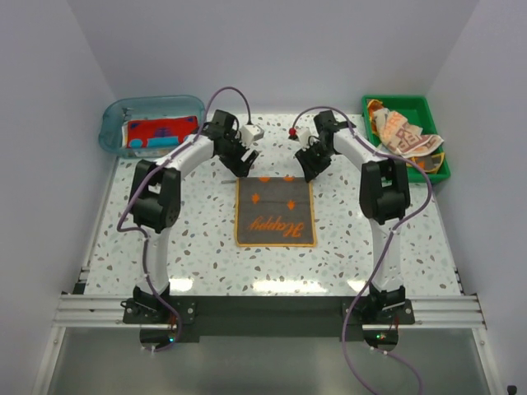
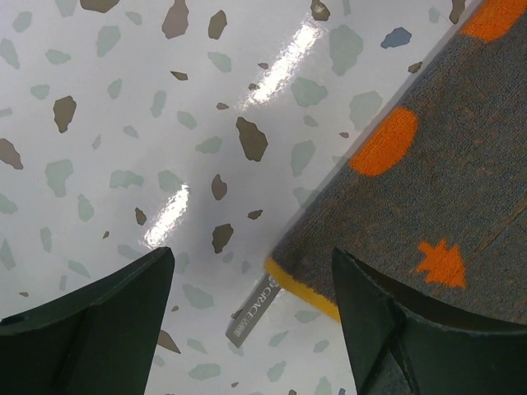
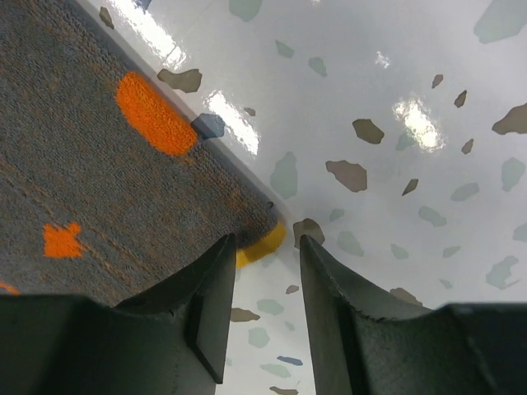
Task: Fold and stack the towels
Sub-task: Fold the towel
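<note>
Speckled tabletop [image 1: 370, 239], grey towel [image 1: 276, 210] flat, its far corners between wide-apart left fingers [image 2: 90, 329] and narrowly parted right fingers [image 3: 198, 313].

Both arms reach forward from their bases with elbows raised, and their wrists are turned inward toward each other and tipped downward. The left pincer [image 1: 244, 164] has its jaws wide apart. The right pincer [image 1: 310, 168] has its jaws parted more narrowly, apparently gripping nothing.

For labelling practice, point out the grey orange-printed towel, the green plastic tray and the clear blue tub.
grey orange-printed towel [image 1: 276, 211]: top external view, middle.
green plastic tray [image 1: 410, 99]: top external view, far rim.
clear blue tub [image 1: 111, 132]: top external view, left wall.
</note>
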Tool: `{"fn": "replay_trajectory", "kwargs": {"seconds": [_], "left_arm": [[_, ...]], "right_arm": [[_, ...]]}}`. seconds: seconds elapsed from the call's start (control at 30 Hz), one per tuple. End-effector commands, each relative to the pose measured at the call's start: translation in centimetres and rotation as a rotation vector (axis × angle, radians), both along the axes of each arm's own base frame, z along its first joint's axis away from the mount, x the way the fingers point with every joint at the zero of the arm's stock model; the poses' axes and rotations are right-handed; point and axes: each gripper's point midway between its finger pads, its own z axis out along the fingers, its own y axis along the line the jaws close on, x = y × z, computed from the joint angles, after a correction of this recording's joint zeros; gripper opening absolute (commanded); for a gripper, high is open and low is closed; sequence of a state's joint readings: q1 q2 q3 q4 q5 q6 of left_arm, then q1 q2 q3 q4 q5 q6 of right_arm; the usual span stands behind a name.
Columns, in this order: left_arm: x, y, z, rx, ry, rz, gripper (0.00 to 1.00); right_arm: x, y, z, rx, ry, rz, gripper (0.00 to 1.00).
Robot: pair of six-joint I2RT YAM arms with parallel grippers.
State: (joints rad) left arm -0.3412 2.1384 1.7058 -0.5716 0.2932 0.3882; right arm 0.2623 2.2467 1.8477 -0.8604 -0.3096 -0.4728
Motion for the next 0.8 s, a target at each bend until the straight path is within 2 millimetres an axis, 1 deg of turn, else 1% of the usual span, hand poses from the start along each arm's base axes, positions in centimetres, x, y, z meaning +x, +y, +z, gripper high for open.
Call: {"fn": "replay_trajectory", "kwargs": {"seconds": [0.0,0.2,0.33,0.43,0.53,0.6,0.67,0.77], "left_arm": [[0.4,-0.1,0.3,-0.005,0.000,-0.041,0.82],[0.0,-0.3,-0.5,-0.008,0.030,-0.065,0.79],[-0.2,-0.3,-1.0,-0.007,0.046,-0.072,0.78],[-0.4,-0.4,-1.7,-0.007,0.065,-0.075,0.76],[-0.8,-0.5,-2.2,-0.011,0.090,-0.081,0.72],[-1.1,-0.6,-2.4,-0.016,0.103,-0.087,0.64],[-1.3,-0.7,-2.7,-0.017,0.119,-0.092,0.62],[-1.7,-0.8,-3.1,-0.027,0.140,-0.093,0.56]], "right_arm": [[0.3,1.0,0.4,0.027,-0.001,0.032,0.40],[0.4,1.3,-0.4,0.021,0.004,0.032,0.37],[0.2,1.3,-1.2,0.013,0.023,0.037,0.35],[-0.1,1.2,-1.6,0.004,0.033,0.043,0.32],[-0.2,1.2,-1.8,-0.006,0.039,0.047,0.27],[-0.4,1.1,-1.9,-0.009,0.042,0.048,0.20],[-0.4,1.1,-1.9,-0.011,0.043,0.050,0.11],[-0.5,1.3,-2.0,-0.015,0.044,0.055,0.09]]}}
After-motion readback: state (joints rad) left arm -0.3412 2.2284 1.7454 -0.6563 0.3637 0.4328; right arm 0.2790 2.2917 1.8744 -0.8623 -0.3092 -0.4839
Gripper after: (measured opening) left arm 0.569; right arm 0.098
